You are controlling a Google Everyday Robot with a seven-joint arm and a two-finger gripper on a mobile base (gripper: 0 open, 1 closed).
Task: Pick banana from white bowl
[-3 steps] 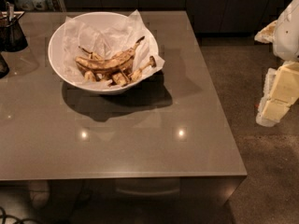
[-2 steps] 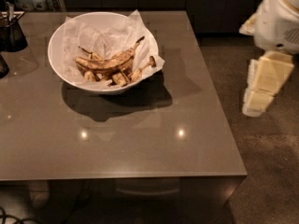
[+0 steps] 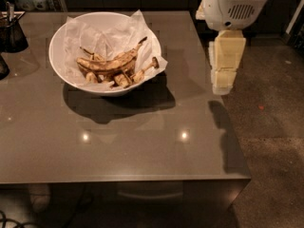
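Note:
The banana (image 3: pixel 110 63), long, curved and dull yellow mottled with brown, lies across the middle of the white bowl (image 3: pixel 58 38), its thin dark stem pointing up and right. Shorter brown pieces lie beneath and beside it. The bowl is lined with crinkled white paper (image 3: pixel 118 32) and stands on the back left part of the grey table (image 3: pixel 142 141). My gripper (image 3: pixel 223 82) hangs down from the white arm housing (image 3: pixel 233 6) over the table's right edge. It is well to the right of the bowl and apart from it, and it holds nothing that I can see.
A small dark container (image 3: pixel 12 32) with utensils stands at the table's back left corner, with another dark object (image 3: pixel 3 66) at the left edge. The table's right edge (image 3: pixel 232 141) borders a speckled floor (image 3: pixel 275 127). Dark cabinets run along the back.
The arm and gripper have moved left from the right edge of view to the table's right edge. The bowl and banana have not moved on the table.

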